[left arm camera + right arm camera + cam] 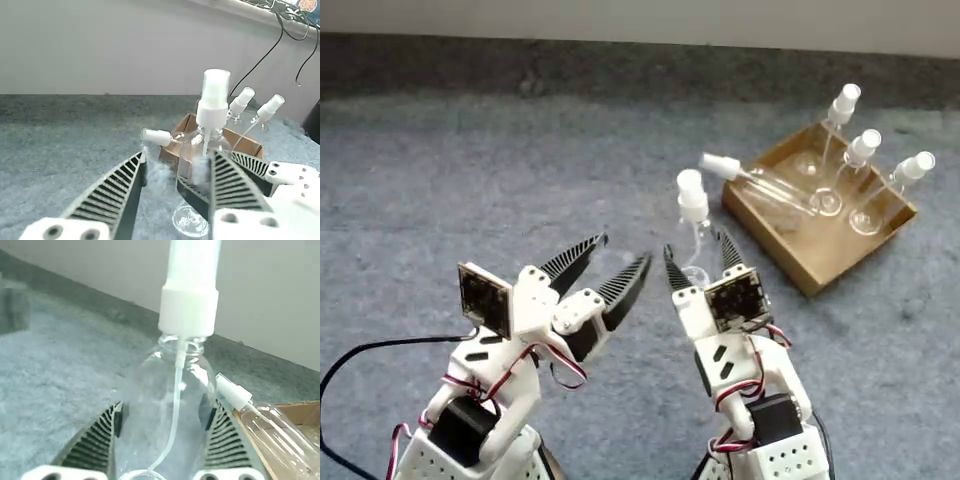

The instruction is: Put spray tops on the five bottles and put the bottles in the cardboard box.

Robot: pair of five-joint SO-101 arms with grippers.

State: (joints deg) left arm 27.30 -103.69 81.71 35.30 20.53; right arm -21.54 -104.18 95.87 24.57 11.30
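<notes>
High view, item held: fifth bottle (693,218), clear, spray top (692,193) fitted, long axis upright.
- Holder: right pincer (697,248), clamped on the lower body from the near side. The right wrist view shows one finger (97,442) pressed to either flank of the bottle (165,400).
- Left pincer (623,250): partly open, carrying nothing, just left of the held bottle and apart from it.
- Destination: cardboard box (772,247), lying right of the held bottle and slightly farther, near it on the grey surface (470,150). The right arm is the nearer one.
- Box contents: three capped bottles standing along the far and right sides; a fourth bottle (765,183) on its side, its top overhanging the left rim.
- Judgement: free room appears to be at the near corner; carrying the bottle upright should clear the overhanging top.
</notes>
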